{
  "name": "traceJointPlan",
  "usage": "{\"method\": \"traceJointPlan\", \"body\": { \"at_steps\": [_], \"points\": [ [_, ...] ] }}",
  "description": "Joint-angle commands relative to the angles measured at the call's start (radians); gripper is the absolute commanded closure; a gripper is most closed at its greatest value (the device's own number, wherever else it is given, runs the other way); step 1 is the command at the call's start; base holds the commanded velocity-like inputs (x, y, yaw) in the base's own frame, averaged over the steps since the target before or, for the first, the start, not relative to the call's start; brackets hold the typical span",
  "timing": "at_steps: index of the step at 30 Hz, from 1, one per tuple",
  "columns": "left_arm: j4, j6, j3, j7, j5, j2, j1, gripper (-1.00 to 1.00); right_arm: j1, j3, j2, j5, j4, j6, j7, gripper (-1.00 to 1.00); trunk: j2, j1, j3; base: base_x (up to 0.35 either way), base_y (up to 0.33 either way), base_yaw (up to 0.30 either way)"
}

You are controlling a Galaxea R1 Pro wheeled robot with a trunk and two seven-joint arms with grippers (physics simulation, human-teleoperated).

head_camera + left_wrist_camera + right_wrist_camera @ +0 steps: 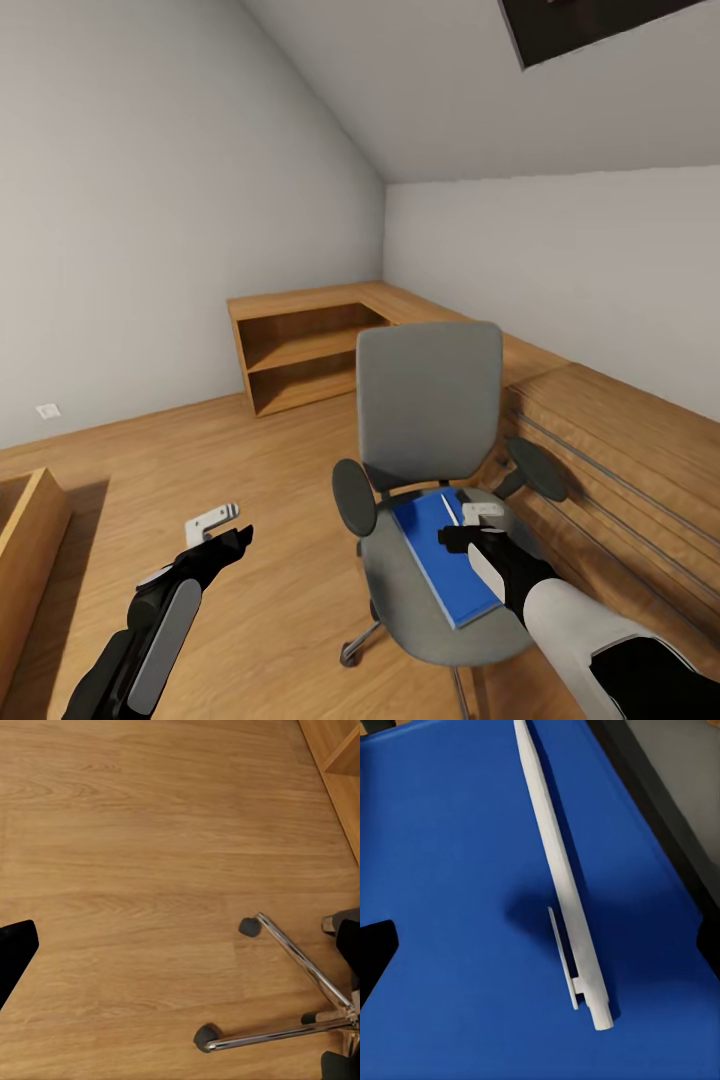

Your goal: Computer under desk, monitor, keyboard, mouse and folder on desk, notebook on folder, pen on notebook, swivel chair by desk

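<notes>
Right gripper (468, 538) hovers low over the swivel chair (430, 420) seat, directly above the folder (440, 560), which lies flat on the grey cushion. Pen (562, 881) lies on the folder, seen close in the right wrist view: thin, whitish, clip side visible, slanting across the blue surface. In that view one dark fingertip (375, 956) sits well to one side of the pen and a dark shape sits at the opposite edge, so I read the jaws as spread with the pen between them; nothing gripped yet.

Left gripper (228, 545) hangs over bare wooden floor (150, 870), left of the chair. Spread or pressed together: cannot tell. Left wrist view looks down on the chrome star base (300, 997) and casters.

A small pale piece shows above the seat, partly hidden behind the right gripper; part of the gripper itself, not the notebook.

Judged step: picking the pen off the folder.

Risks:
- Pen is thin and round on a slick surface; a closing finger touching one side first could roll it off the folder or off the seat.
- Closing too high catches nothing; too low drags the folder.
- Chair stands on casters; downward or sideways push may roll or spin it, shifting the target.
</notes>
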Motion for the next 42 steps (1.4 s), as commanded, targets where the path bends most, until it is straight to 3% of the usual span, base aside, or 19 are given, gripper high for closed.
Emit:
{"method": "traceJointPlan", "body": {
  "at_steps": [1,34,42],
  "points": [
    [-0.001,0.002,-0.002,0.009,0.010,0.000,-0.001,-1.00,0.000,0.008,-0.001,-0.009,-0.002,0.006,-0.007,-1.00,-0.001,0.000,-0.001,0.000,0.000,0.000],
    [0.022,0.004,-0.002,0.007,0.012,0.003,-0.001,-1.00,0.000,0.008,-0.005,-0.008,0.000,0.010,-0.008,-1.00,-0.001,0.000,-0.001,0.029,-0.023,0.000],
    [0.020,0.004,-0.002,0.007,0.011,0.003,-0.001,-1.00,0.000,0.007,-0.004,-0.010,0.000,0.070,-0.005,-1.00,-0.001,0.000,-0.001,0.000,0.000,0.000]
  ]
}}
